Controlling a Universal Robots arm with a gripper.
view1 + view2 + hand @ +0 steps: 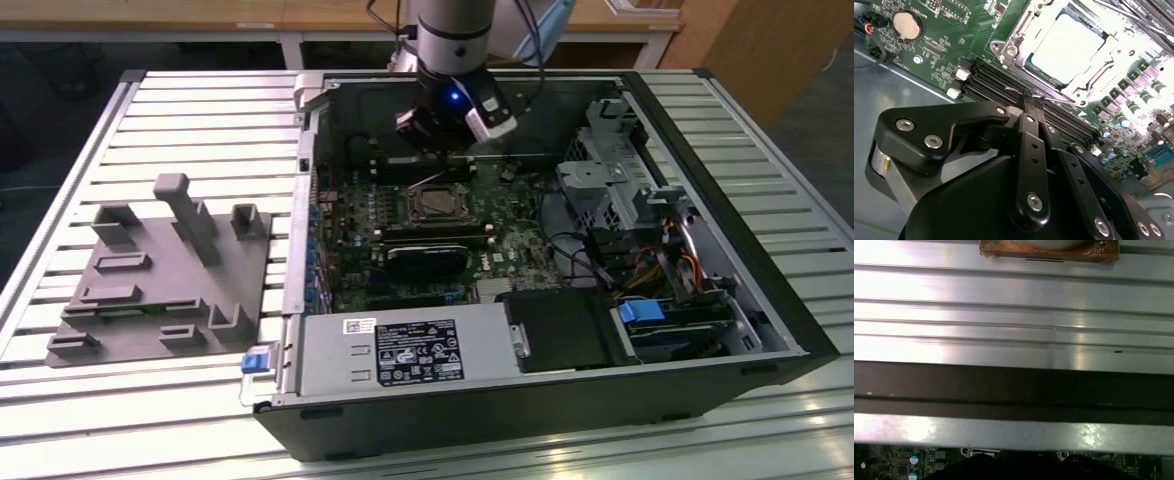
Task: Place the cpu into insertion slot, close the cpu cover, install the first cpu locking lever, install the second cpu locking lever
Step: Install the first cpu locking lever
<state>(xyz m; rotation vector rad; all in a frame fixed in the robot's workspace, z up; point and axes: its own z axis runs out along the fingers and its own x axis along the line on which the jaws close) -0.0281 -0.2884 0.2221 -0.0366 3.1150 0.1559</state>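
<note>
Here, inside the open computer case [561, 300], your one gripper [447, 150] hangs just above the green motherboard [400, 230], close to the insertion slot [434, 205] at about twelve o'clock from it in the exterior view. In the second wrist view the cpu [1069, 45] already lies flat in the socket, its pale metal top showing through the window of the cpu cover [1019, 37], which looks folded down around it. So the first two steps read as done, and you are at the levers. A thin wire locking lever [1026, 91] runs along the socket's near edge, and the gripper's black fingers [1031, 107] come together right at it; the jaws look pressed shut with the wire at their tips, though you cannot tell for certain whether it is pinched or at most merely touched. My judgement: this is a lever-latching step, and it calls for a short, controlled sweep that keeps the springy wire from slipping off the narrow fingertips, with care for the dark memory slots [999, 82] lying just beside it.

Count what you have: one arm, one gripper, one cpu, one socket, one cover. One lever shows plainly. One round coin battery [906, 25] sits well apart on the board, and one grey fixture block [167, 275] rests on the slatted table [134, 400] at nine o'clock from the case.
</note>
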